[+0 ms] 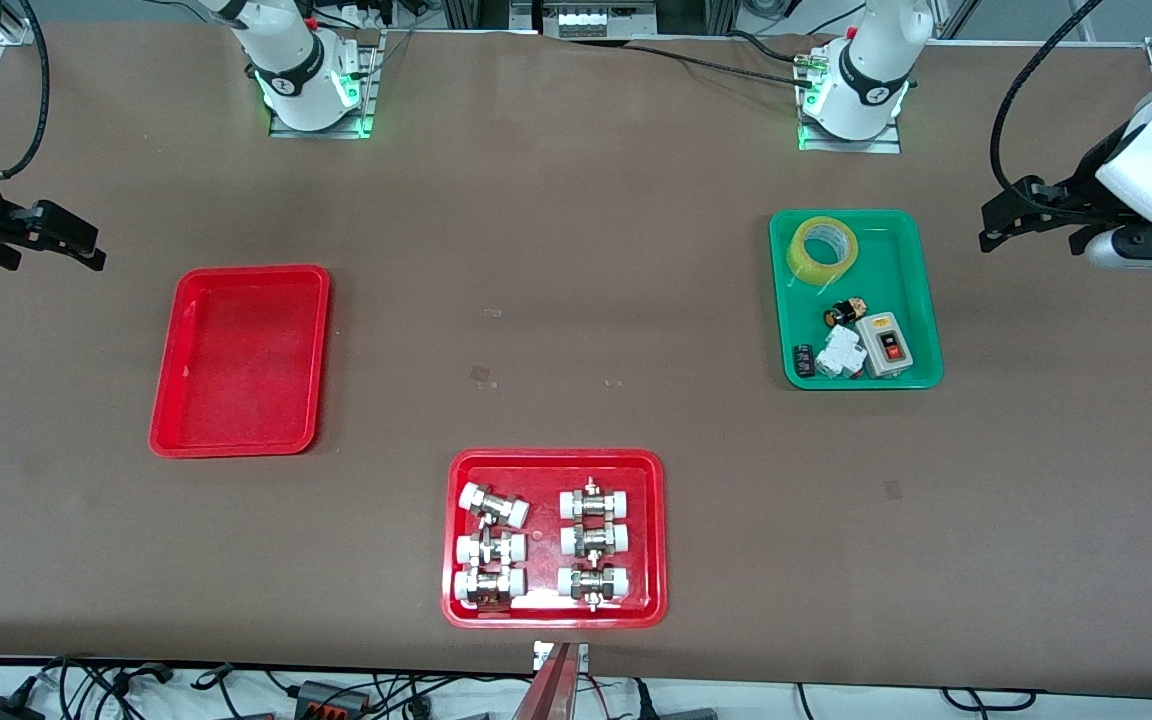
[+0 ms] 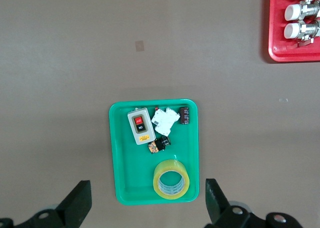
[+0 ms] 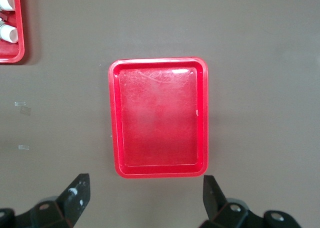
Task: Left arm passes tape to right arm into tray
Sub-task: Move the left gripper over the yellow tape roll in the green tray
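Observation:
The tape (image 1: 822,250), a yellow translucent roll, lies flat in the green tray (image 1: 911,300), at the tray's end nearest the robots' bases. In the left wrist view the tape (image 2: 172,180) shows between the wide-apart fingers. My left gripper (image 1: 998,225) hangs open and empty high over the table at the left arm's end, beside the green tray. The plain red tray (image 1: 241,360) lies empty toward the right arm's end. My right gripper (image 1: 86,250) hangs open and empty high over the table beside it. The right wrist view looks down on the tray (image 3: 159,118).
A red tray (image 1: 554,458) with several white-and-metal fittings sits near the front edge of the table, midway along it. The green tray also holds a grey switch box (image 1: 887,345), a white breaker (image 1: 841,352) and a small black part (image 1: 846,312).

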You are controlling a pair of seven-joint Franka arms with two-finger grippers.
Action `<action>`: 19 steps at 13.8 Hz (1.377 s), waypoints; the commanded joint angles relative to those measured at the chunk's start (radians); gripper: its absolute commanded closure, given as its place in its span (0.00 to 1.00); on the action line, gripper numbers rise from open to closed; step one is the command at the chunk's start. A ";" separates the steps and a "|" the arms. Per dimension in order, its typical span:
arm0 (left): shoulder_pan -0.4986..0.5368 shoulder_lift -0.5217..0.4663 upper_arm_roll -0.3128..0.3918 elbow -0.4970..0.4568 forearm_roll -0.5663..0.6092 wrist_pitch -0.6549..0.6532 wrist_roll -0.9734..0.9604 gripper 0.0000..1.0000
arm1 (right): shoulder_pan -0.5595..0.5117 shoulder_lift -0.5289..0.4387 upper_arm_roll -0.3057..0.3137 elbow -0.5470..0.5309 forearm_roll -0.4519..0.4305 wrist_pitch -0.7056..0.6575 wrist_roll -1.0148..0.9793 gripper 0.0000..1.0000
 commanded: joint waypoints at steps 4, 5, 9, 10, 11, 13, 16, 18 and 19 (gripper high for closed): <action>0.005 0.006 -0.003 0.011 -0.016 -0.017 0.027 0.00 | -0.017 -0.013 0.016 0.001 0.000 -0.015 -0.006 0.00; -0.004 0.018 -0.003 0.009 -0.015 -0.031 0.035 0.00 | -0.019 -0.013 0.016 0.002 0.000 -0.015 -0.006 0.00; 0.000 0.054 -0.003 -0.106 -0.025 -0.166 0.015 0.00 | -0.019 -0.011 0.016 0.002 0.000 -0.017 -0.006 0.00; 0.000 0.054 -0.003 -0.172 -0.028 -0.137 -0.014 0.00 | -0.020 -0.010 0.016 0.005 0.000 -0.021 -0.017 0.00; 0.005 0.051 -0.003 -0.258 -0.040 -0.100 -0.040 0.00 | -0.020 -0.010 0.016 0.007 0.000 -0.023 -0.019 0.00; 0.017 0.045 -0.003 -0.447 -0.053 0.037 -0.042 0.00 | -0.020 -0.004 0.015 0.008 0.002 -0.023 -0.008 0.00; 0.020 0.029 -0.003 -0.694 -0.097 0.245 -0.043 0.00 | -0.019 -0.004 0.016 0.011 0.008 -0.023 -0.008 0.00; 0.020 0.037 -0.003 -0.805 -0.108 0.349 -0.043 0.00 | -0.020 -0.002 0.015 0.010 0.008 -0.020 -0.008 0.00; 0.022 0.045 -0.003 -0.842 -0.108 0.386 -0.042 0.00 | -0.020 -0.002 0.015 0.010 0.008 -0.021 -0.008 0.00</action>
